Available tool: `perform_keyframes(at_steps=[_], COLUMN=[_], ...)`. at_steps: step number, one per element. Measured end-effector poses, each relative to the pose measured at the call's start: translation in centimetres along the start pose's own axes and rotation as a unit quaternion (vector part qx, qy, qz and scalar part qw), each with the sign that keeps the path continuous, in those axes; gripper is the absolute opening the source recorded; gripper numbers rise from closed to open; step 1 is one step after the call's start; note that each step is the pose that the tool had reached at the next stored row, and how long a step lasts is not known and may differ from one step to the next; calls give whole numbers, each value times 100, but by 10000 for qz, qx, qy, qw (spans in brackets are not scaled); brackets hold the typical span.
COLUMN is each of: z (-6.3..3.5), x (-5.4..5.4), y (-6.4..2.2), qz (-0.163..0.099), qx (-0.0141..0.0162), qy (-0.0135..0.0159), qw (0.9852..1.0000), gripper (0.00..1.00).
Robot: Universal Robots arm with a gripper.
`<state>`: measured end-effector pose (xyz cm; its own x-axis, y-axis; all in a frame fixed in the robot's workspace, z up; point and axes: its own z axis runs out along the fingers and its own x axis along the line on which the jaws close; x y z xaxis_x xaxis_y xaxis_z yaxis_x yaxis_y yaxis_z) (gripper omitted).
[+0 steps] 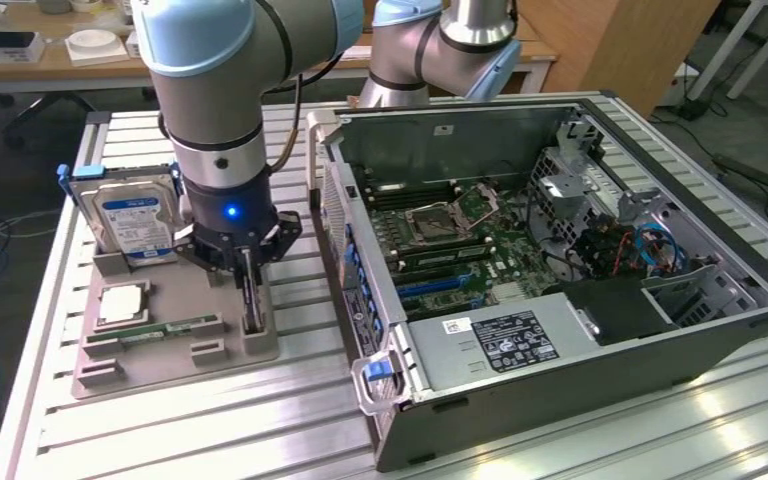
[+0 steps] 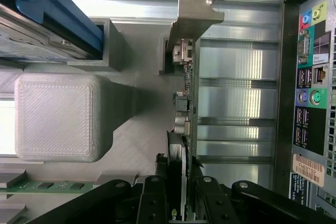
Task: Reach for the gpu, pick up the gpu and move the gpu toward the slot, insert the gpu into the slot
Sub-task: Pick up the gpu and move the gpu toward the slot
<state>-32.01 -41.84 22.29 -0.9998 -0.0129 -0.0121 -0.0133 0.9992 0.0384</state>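
One quick q: where do we find the gpu (image 2: 186, 93)?

>> Straight below our pincer (image 2: 180, 162), standing on edge in the grey holder (image 1: 177, 335), long axis running out past it. Pincer straddles the card; it's clamped. Free room overhead; the slot (image 1: 435, 285) lies sideways, beyond the case wall (image 1: 340, 205).

**Gpu** (image 2: 185, 103): thin green circuit card with a silver metal end bracket. It stands upright on its long edge in a groove of the grey holder (image 1: 157, 355), outside the computer case (image 1: 704, 330), just beside its rear wall.

**Slot** (image 1: 431, 286): long, narrow blue plastic strip. It lies flat on the green motherboard (image 1: 498, 250) inside the open case, unoccupied.
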Motion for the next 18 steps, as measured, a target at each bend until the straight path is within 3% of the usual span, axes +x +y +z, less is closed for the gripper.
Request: perform_keyframes(at_steps=[11, 18], z=[-15, -328], x=[0, 0], y=[1, 12], qz=[0, 0], qx=[-3, -4], qy=[-1, 3], qw=[10000, 10000], gripper=[26, 26])
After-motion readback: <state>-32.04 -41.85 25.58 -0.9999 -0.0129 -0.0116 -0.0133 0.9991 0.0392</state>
